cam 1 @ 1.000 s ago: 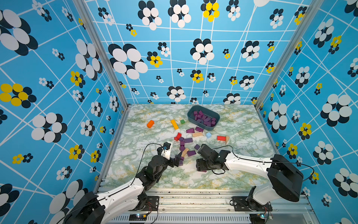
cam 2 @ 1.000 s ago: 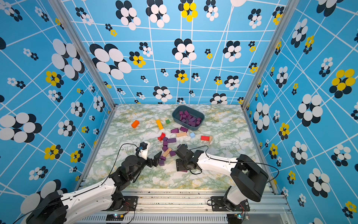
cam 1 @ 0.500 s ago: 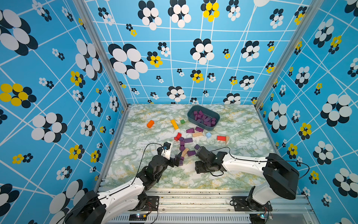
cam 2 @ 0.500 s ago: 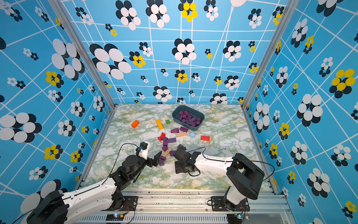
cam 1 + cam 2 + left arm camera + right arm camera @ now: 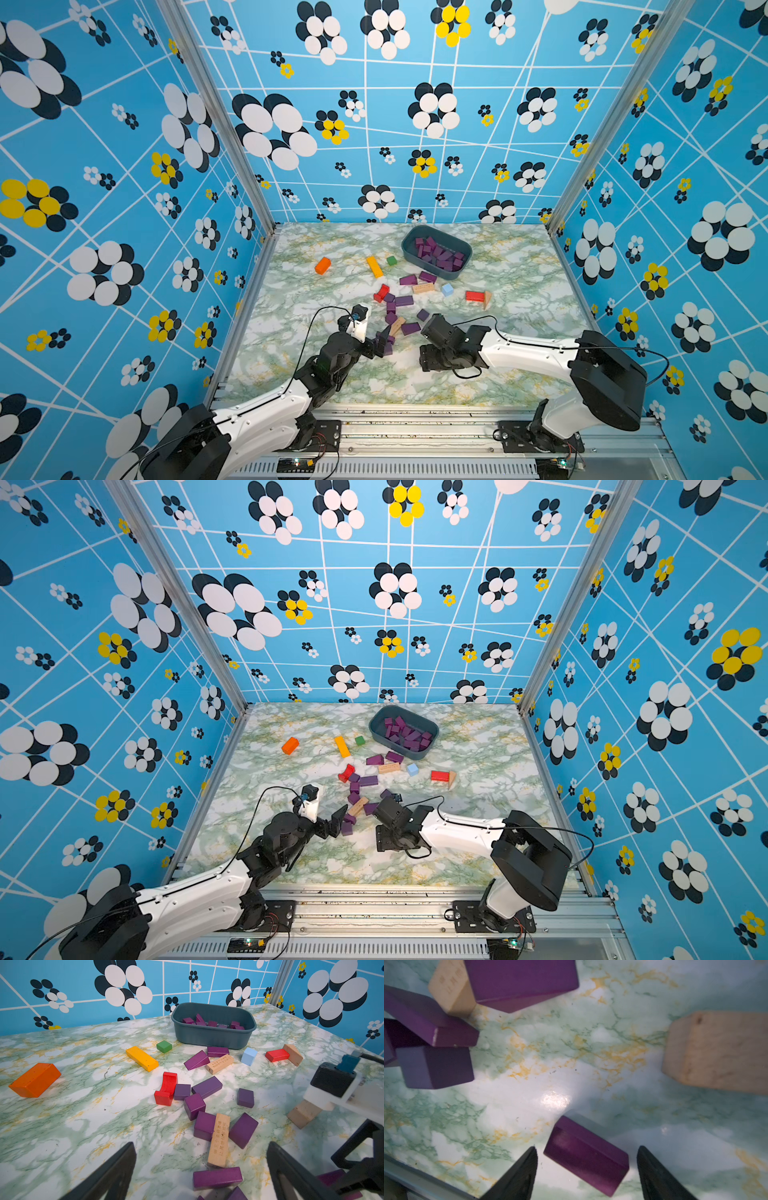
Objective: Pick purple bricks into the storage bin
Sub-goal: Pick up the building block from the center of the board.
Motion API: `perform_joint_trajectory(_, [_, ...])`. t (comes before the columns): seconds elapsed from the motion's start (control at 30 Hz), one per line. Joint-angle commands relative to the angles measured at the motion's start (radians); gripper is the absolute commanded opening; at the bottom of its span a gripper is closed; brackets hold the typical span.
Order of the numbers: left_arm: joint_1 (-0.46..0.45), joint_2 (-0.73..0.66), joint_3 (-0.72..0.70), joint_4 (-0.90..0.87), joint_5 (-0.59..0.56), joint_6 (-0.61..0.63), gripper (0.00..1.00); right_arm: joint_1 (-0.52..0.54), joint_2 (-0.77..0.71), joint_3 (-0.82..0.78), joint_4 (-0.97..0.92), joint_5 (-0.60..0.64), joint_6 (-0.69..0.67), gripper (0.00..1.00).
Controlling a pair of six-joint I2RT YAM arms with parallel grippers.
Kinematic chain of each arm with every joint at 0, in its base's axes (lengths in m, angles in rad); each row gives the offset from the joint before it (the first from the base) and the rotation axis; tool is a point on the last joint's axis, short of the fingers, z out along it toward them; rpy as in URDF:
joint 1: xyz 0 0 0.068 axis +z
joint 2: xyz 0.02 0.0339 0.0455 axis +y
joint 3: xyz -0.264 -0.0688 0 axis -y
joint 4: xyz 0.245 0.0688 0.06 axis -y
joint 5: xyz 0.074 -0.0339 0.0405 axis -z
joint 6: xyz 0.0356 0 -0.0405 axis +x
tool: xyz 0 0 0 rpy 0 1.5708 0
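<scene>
**Open jaws, low among the scatter**

Left gripper (image 5: 200,1145) spread wide, clamping nothing. Flat on the marbled table (image 5: 311,299) between its fingers (image 5: 116,1169), clear of both: a purple bar (image 5: 217,1177). Just past that bar, in line with the opening: a printed tan bar (image 5: 218,1140), pressed between two purple bricks (image 5: 204,1126) and touching both.

Right gripper (image 5: 587,1148) pointed down at the table, jaws parted on either side of one purple brick (image 5: 585,1159). A sliver of table showing at each side, so no grip. Near it but apart: a plain tan block (image 5: 716,1051). On the opposite side: a heap of purple pieces with the tan bar's end among them.

Storage bin (image 5: 406,248) at the far side of the table, right of centre, with many purple pieces already inside. Loose ones strewn between bin and grippers, seen in both top views.

Mixed into that stretch:
- a red arch (image 5: 166,1088), touching a purple cube (image 5: 182,1091)
- a second printed tan bar (image 5: 220,1064) and a light-blue cube (image 5: 248,1056), just before the bin wall

Off to the sides:
- a yellow bar (image 5: 374,266), a green cube (image 5: 391,260) and an orange block (image 5: 323,265)
- a red bar (image 5: 474,296), touching a tan wedge (image 5: 487,299)
</scene>
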Motion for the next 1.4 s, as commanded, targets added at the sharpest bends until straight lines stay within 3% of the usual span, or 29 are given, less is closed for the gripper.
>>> perform_joint_trajectory(0.0, [-0.007, 0.007, 0.01, 0.016, -0.015, -0.01, 1.0, 0.013, -0.029, -0.02, -0.063, 0.028, 0.031, 0.77])
perform_joint_trajectory(0.13, [-0.007, 0.005, 0.009, 0.014, -0.017, -0.008, 0.99, 0.024, -0.033, -0.029, -0.063, 0.022, 0.051, 0.75])
perform_joint_trajectory(0.2, [-0.007, 0.002, 0.01, 0.012, -0.02, -0.007, 0.99, 0.032, -0.027, -0.027, -0.063, 0.011, 0.052, 0.7])
perform_joint_trajectory(1.37, [-0.006, 0.004, 0.011, 0.003, -0.046, -0.014, 1.0, 0.063, 0.16, 0.149, -0.121, 0.07, 0.02, 0.69])
